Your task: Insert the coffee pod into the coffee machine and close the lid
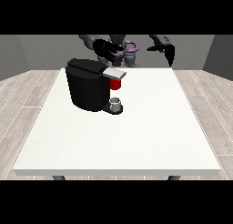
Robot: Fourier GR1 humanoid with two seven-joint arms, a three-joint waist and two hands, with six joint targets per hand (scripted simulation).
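A black coffee machine stands on the white table at the left rear. Its grey lid lies flat over a red pod holder, and a small grey cup sits on the machine's base below it. No loose coffee pod shows anywhere. The hand at the view's left hovers above and behind the machine with its fingers spread, holding nothing. The hand at the view's right hangs over the table's far edge with fingers pointing down, holding nothing.
The robot's torso stands behind the table's far edge. Wooden floor surrounds the table. The wide white tabletop stretches in front of and to the right of the machine.
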